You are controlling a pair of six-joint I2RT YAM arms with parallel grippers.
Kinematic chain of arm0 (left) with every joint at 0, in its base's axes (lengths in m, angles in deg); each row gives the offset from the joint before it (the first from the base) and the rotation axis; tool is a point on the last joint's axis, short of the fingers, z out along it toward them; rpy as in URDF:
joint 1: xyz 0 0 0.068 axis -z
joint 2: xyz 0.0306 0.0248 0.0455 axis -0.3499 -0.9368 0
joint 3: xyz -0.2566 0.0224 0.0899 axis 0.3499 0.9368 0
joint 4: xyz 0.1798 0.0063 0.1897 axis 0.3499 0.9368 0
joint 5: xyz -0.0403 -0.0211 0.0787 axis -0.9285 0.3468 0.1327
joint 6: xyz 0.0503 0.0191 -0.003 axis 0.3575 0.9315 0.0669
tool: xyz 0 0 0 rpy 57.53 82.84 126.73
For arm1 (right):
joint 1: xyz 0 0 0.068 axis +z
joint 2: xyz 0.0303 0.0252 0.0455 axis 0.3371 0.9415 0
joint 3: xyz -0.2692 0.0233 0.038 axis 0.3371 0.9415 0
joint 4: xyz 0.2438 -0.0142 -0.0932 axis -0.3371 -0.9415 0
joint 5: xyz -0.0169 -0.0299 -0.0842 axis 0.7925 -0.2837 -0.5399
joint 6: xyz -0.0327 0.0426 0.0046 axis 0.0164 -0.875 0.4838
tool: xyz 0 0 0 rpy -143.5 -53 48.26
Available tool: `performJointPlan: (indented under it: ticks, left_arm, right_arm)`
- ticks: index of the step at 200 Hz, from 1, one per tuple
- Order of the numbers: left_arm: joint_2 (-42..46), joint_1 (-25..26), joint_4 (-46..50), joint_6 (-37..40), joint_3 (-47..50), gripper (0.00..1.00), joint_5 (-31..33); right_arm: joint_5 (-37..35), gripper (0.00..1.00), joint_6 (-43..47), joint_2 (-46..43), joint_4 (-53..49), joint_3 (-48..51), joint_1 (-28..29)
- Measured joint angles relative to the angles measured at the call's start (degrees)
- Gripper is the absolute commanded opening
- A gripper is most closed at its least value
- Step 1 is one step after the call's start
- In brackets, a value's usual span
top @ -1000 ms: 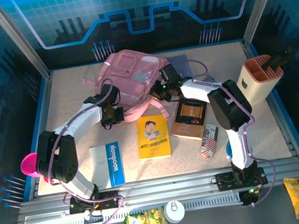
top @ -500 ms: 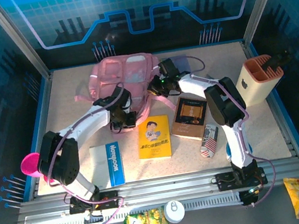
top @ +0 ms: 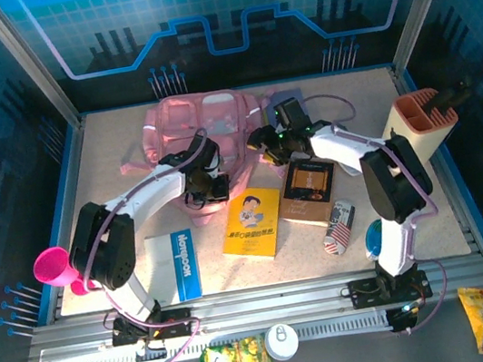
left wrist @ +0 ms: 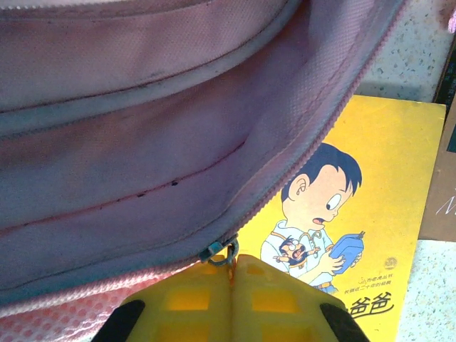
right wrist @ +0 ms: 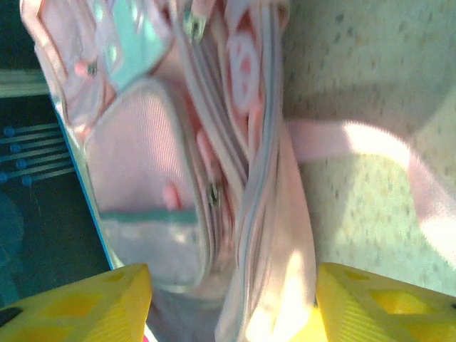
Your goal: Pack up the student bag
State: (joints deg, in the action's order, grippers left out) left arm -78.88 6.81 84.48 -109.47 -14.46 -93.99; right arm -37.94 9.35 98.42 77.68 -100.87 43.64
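Observation:
The pink student bag (top: 186, 121) lies at the back of the table, its open zip edge toward the front. My left gripper (top: 209, 186) is at the bag's near edge. In the left wrist view its yellow fingers (left wrist: 178, 299) are shut on the bag's metal zip pull (left wrist: 222, 251), with the pink lining (left wrist: 142, 142) above. My right gripper (top: 264, 138) is at the bag's right side. Its fingers (right wrist: 78, 303) stand wide open, with the bag's pockets and zips (right wrist: 178, 178) between and beyond them. A pink strap (right wrist: 370, 153) lies on the table.
A yellow cartoon book (top: 253, 222) lies just in front of the bag, a brown book (top: 307, 191) to its right and a blue-and-white book (top: 174, 265) to its left. A beige-and-orange pen holder (top: 417, 130), a can (top: 338, 226) and a pink cup (top: 51, 266) stand around.
My right gripper has opened and let go of the bag's edge. My left gripper has moved right along the bag's near edge, still shut on the zip pull. The bag has settled flatter.

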Motion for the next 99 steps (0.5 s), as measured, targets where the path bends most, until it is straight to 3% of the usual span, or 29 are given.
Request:
performJointPlan:
  ticks: [59, 99]
  left_arm:
    - [-0.8, 0.0, -0.1, 0.0, -0.4, 0.00, -0.6]
    - [-0.9, 0.0, 0.2, 0.2, -1.1, 0.00, -0.6]
  right_arm:
    - [1.3, 0.76, -6.1, 3.2, 1.8, 1.8, 6.7]
    - [0.6, 0.61, -8.8, 7.2, 2.4, -0.7, 8.3]
